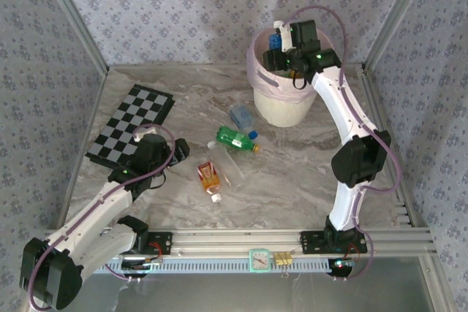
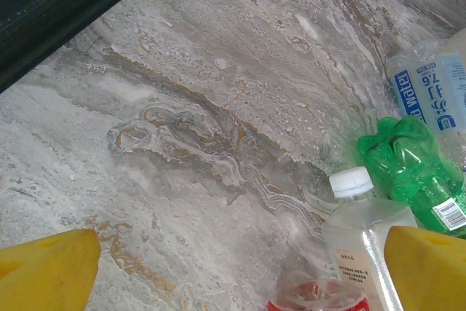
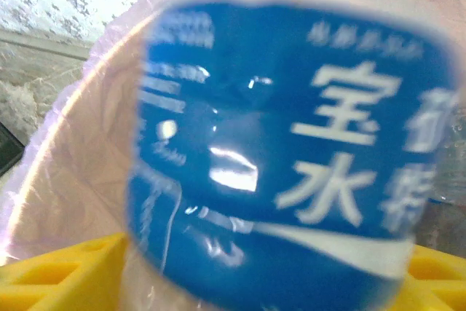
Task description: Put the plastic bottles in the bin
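Blue-labelled bottle (image 3: 284, 151) sat between the right claw's (image 1: 280, 43) fingers, directly above the bin (image 1: 281, 107). Whether it was gripped, I could not tell

White arm links (image 1: 95, 213) with black joints (image 1: 360, 160), thin purple cables (image 1: 397, 162) and yellow fingers (image 2: 44, 267).

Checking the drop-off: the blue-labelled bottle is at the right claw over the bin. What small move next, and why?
Probably open the right claw wide and let the blue-labelled bottle drop: it sits between the yellow fingers, directly above the bin.
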`<state>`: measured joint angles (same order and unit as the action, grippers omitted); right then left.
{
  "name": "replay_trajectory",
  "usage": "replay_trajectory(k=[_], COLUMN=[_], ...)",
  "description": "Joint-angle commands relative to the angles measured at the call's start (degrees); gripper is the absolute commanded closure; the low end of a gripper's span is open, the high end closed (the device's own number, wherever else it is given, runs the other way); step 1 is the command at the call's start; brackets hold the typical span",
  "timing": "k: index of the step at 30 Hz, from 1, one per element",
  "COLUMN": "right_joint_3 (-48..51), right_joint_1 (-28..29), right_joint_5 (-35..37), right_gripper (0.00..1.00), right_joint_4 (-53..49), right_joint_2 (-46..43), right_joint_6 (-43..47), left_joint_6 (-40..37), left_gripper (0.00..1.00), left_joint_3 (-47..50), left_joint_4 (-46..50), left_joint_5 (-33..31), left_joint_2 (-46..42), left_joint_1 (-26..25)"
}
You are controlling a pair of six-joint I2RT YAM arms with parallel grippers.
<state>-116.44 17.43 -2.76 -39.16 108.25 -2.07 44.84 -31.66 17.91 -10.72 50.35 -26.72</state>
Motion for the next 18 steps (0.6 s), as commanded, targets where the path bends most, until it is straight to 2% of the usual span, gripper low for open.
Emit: replay_trajectory(k=[1, 2, 3, 4, 10, 18], right_joint_3=[-2.43, -2.47, -2.47, -2.47, 1.49, 21.19], right_joint_1=[0.15, 0.15, 0.15, 0.17, 0.68, 3.26], right_joint_5=[0.21, 0.46, 0.88, 1.32, 2.57, 3.28], right_gripper=[0.17, 0.12, 0.01, 0.00, 0.00, 0.00], right_joint_4=[-1.98, -1.90, -1.97, -1.93, 0.46, 10.65], right_joint_2=[-0.43, -0.91, -1.62, -2.41, -9.72, -25.23], right_joint_6=[-0.30, -0.17, -0.14, 0.03, 0.30, -1.64], left_joint_6=[0.05, 0.07, 0.14, 0.19, 0.61, 1.15], left_gripper=[0.00, 0.00, 0.00, 0.00, 0.00, 0.00], left_joint_3=[-0.16, -0.24, -0.31, -0.33, -1.17, -2.95], left_joint_4=[0.21, 0.28, 0.13, 0.01, -0.81, -0.54], left_joint_5=[0.23, 0.35, 0.39, 0.50, 1.69, 3.84], left_joint_2=[-0.04, 0.02, 0.22, 0.35, 1.80, 3.97], left_joint_1=[0.15, 0.16, 0.15, 0.13, 0.09, -0.89])
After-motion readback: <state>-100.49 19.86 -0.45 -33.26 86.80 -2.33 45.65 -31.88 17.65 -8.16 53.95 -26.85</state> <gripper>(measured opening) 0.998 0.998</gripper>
